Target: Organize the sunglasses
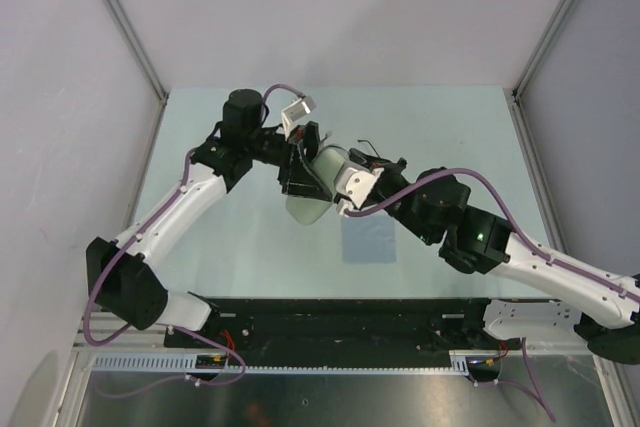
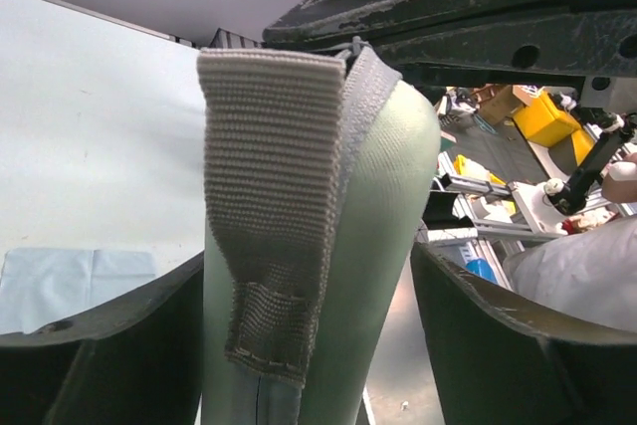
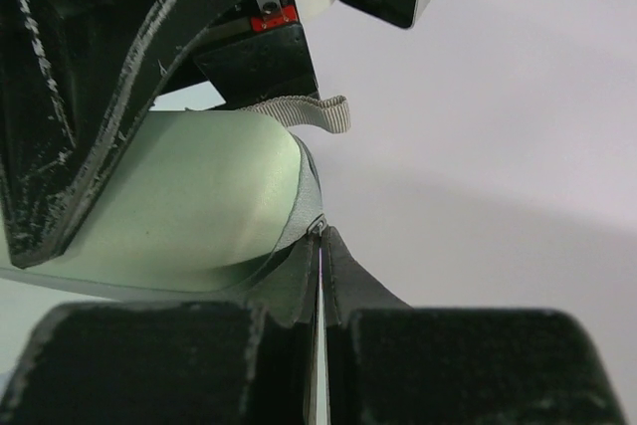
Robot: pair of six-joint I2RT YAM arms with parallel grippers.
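Note:
The pale green oblong case (image 1: 318, 185) is held above the table between both arms. My left gripper (image 1: 298, 172) is open around its body; in the left wrist view the case (image 2: 378, 206), with its grey webbing loop (image 2: 274, 196), fills the space between the fingers (image 2: 100, 345). My right gripper (image 1: 343, 204) is shut on the zipper pull (image 3: 319, 229) at the case's seam (image 3: 199, 196), jaws nearly touching. A thin dark wire shape (image 1: 368, 150), possibly the sunglasses, shows just beyond the right gripper; the rest is hidden.
The square light-blue cloth (image 1: 368, 237) lies flat on the table under the right arm, and it also shows in the left wrist view (image 2: 70, 281). Grey walls stand at both sides and at the back.

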